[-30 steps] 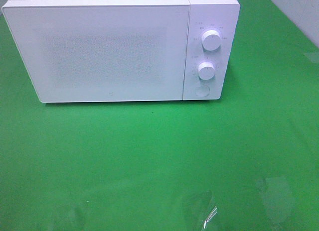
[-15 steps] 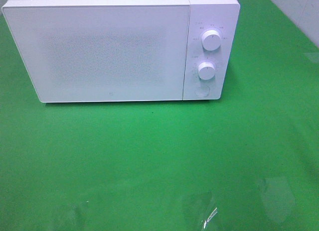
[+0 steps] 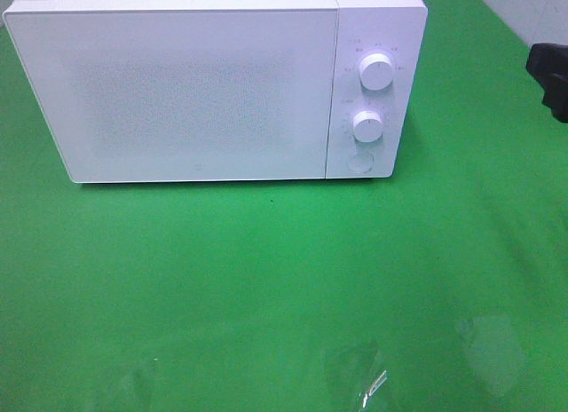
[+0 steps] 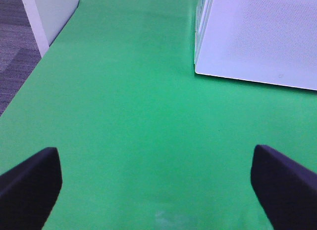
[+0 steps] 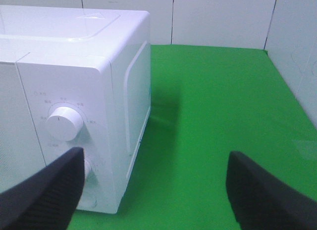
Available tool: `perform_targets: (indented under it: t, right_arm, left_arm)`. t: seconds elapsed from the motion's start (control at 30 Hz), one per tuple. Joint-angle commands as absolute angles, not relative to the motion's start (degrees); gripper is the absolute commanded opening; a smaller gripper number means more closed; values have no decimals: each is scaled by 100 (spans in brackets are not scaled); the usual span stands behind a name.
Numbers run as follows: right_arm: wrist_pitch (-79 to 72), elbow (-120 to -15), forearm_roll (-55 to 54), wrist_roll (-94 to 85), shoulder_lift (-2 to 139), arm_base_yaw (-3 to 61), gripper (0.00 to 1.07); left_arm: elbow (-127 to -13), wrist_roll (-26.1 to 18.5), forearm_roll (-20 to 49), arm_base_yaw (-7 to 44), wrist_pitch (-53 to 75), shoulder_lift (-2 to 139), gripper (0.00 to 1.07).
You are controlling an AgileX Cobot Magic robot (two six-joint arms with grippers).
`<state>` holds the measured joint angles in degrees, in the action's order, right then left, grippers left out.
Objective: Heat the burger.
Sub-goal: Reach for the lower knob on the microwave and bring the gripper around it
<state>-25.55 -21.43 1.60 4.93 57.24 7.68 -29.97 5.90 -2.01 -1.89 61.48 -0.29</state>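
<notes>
The right gripper [image 5: 156,190] is spread and empty. Its arm [image 3: 552,67] has just entered the high view's right edge, so work is only beginning. Just ahead, off to one side, stands one closed microwave [image 5: 74,66] with two knobs [image 3: 377,73]. The left gripper [image 4: 158,185], also spread, faces bare green table [image 4: 124,116]. No burger shows anywhere.

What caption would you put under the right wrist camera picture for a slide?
Open right gripper beside the white microwave, its upper dial in view, above the green table.
</notes>
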Motion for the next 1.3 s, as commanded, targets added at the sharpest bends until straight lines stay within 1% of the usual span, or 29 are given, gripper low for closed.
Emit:
perform_targets:
  t: [0.03,0.07,0.13,0.23,0.3,0.37,0.4,0.43,0.47,0.5,0.53,0.57,0.6,0.67,0.7,0.73,0.77,0.8,0.9,0.97,1.0,1.03,1.07,1.1,1.13,1.17,1.2,1.23,1.3]
  right_arm:
    - [-3237,-1988,-109,361,5913,751,76]
    - [-3678,-1839,-361,74,6096,751,76]
    - [-4068,-1730,-607,-97,6262,751,76]
    - [-4326,-1656,-779,-126,6400,751,76]
    - [-4469,-1610,-940,-195,6463,842,76]
    - [-4836,-1518,-1375,-556,6572,1175,76]
    - [-4836,-1518,-1375,-556,6572,1175,76]
    - [-4939,-1518,-1702,-842,6704,1421,76]
    - [-4939,-1518,-1702,-842,6704,1421,76]
    - [-5076,-1518,-1977,-1100,6853,1667,76]
    - [-5076,-1518,-1977,-1100,6853,1667,76]
    - [-5277,-1518,-2235,-1329,7002,1914,76]
    - [-5277,-1518,-2235,-1329,7002,1914,76]
    - [-5741,-1518,-2756,-1587,7340,2481,76]
    - [-5741,-1518,-2756,-1587,7340,2481,76]
    - [-5953,-1518,-3128,-1702,7511,2773,76]
    - [-5953,-1518,-3128,-1702,7511,2773,76]
    - [-6148,-1518,-3524,-1902,7655,3083,76]
    - [-6274,-1518,-3718,-2023,7741,3266,76]
    - [-6709,-1524,-4309,-2229,8039,3965,76]
    - [-6709,-1524,-4309,-2229,8039,3965,76]
    - [-6898,-1530,-4481,-2223,8199,4228,76]
    - [-6898,-1530,-4481,-2223,8199,4228,76]
    - [-7053,-1536,-4601,-2217,8354,4435,76]
    - [-7053,-1536,-4601,-2217,8354,4435,76]
    - [-7168,-1558,-4744,-2206,8514,4664,76]
    - [-7168,-1558,-4744,-2206,8514,4664,76]
    - [-7259,-1627,-4922,-2206,8720,4841,76]
    - [-7351,-1736,-5076,-2223,8927,4968,76]
  left_arm:
    - [-2985,596,-183,-195,6136,-126,95]
    - [-2985,596,-183,-195,6136,-126,95]
    - [-2985,596,-183,-195,6136,-126,95]
    - [-2985,596,-183,-195,6136,-126,95]
    - [-2985,596,-183,-195,6136,-126,95]
    - [-2985,596,-183,-195,6136,-126,95]
    - [-2985,596,-183,-195,6136,-126,95]
    - [-2985,596,-183,-195,6136,-126,95]
    - [-2985,596,-183,-195,6136,-126,95]
    - [-2985,596,-183,-195,6136,-126,95]
    - [-2985,596,-183,-195,6136,-126,95]
    - [-2985,596,-183,-195,6136,-126,95]
    - [-2985,596,-183,-195,6136,-126,95]
    - [-2985,596,-183,-195,6136,-126,95]
    - [-2985,596,-183,-195,6136,-126,95]
    - [-2985,596,-183,-195,6136,-126,95]
    - [-2985,596,-183,-195,6136,-126,95]
    - [-2985,596,-183,-195,6136,-126,95]
    - [-2985,596,-183,-195,6136,-126,95]
    - [-2985,596,-183,-195,6136,-126,95]
    - [-2985,596,-183,-195,6136,-126,95]
    - [-2985,596,-183,-195,6136,-126,95]
    - [-2985,596,-183,-195,6136,-126,95]
    - [-2985,596,-183,-195,6136,-126,95]
    - [-2985,596,-183,-195,6136,-126,95]
    - [-2985,596,-183,-195,6136,-126,95]
    - [-2985,596,-183,-195,6136,-126,95]
    - [-2985,596,-183,-195,6136,-126,95]
    - [-2985,596,-183,-195,6136,-126,95]
